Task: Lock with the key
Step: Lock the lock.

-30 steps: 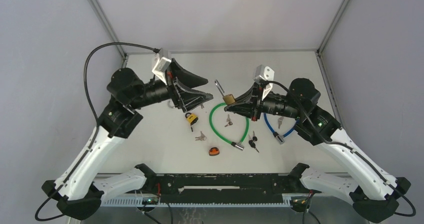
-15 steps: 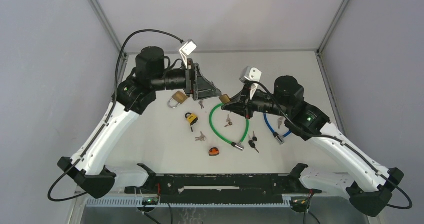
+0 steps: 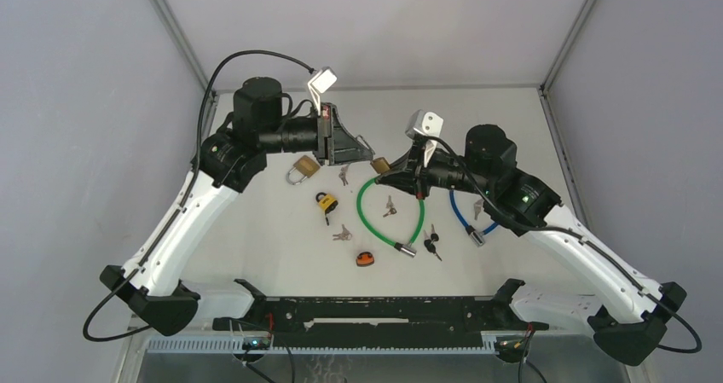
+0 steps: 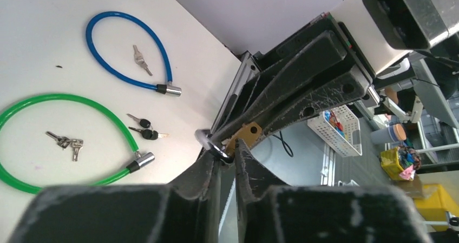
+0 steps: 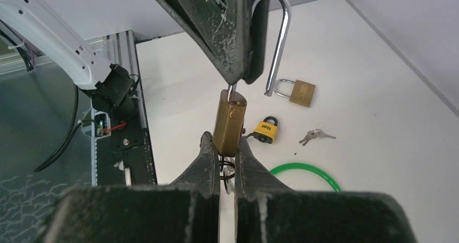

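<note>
1. While the padlock [image 5: 228,121] hung mid-air between the arms, its curved steel shackle [image 5: 279,43] stood raised: not yet locked.
2. Right gripper [image 5: 226,144] clamped the smooth brass body; left gripper [image 4: 226,155] pinched the shackle.
3. Key [image 5: 228,171] possibly sat underneath, mostly hidden.
4. Remaining: shackle to be pressed home, key turned.

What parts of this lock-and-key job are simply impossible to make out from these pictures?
Key: in the right wrist view, the right fingers cover the underside of the brass padlock; only a dark ring shows.
Shackle, one leg: same view, hidden behind the left fingers.
Top view: the padlock is too small, wedged between the two sets of fingers.
</note>
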Motion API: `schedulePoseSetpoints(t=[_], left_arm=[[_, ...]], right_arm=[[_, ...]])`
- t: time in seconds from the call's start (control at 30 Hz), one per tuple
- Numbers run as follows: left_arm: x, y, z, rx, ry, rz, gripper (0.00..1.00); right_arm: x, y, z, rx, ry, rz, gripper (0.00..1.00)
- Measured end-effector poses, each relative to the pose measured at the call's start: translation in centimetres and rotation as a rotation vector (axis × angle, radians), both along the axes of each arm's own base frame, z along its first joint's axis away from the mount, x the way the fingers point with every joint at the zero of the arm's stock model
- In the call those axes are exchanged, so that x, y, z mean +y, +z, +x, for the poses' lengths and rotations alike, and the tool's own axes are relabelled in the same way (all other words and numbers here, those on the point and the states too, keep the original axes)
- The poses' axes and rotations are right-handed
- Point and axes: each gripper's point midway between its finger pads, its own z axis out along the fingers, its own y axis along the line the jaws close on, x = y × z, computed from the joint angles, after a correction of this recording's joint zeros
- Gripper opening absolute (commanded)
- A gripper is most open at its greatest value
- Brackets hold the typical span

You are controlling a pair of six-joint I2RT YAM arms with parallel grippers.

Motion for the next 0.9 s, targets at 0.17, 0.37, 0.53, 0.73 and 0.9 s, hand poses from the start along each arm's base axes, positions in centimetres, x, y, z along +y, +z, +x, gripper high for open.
schedulePoseSetpoints(t=[0.17, 0.37, 0.53, 0.73, 0.9], left_arm=[[0.0, -0.1, -0.5, -0.007, -0.027, 0.003, 0.00], [0.1, -0.1, -0.7, -0.014, -0.040, 0.003, 0.25], [0.1, 0.4, -0.7, -0.064, -0.055, -0.008, 0.28], [0.0, 1.3, -0.6, -0.120, -0.059, -0.031, 0.22], [-0.2, 0.8, -0.4, -0.118, -0.057, -0.037, 0.31]], right_arm=[[0.0, 0.0, 0.3, 0.001, -0.002, 0.001, 0.00], [0.0, -0.1, 0.3, 0.005, 0.006, 0.000, 0.00], [0.0, 0.0, 0.2, 0.003, 0.010, 0.003, 0.00], [0.1, 0.4, 0.2, -0.005, 0.013, 0.011, 0.00], [0.0, 0.3, 0.1, -0.002, 0.014, 0.009, 0.00]])
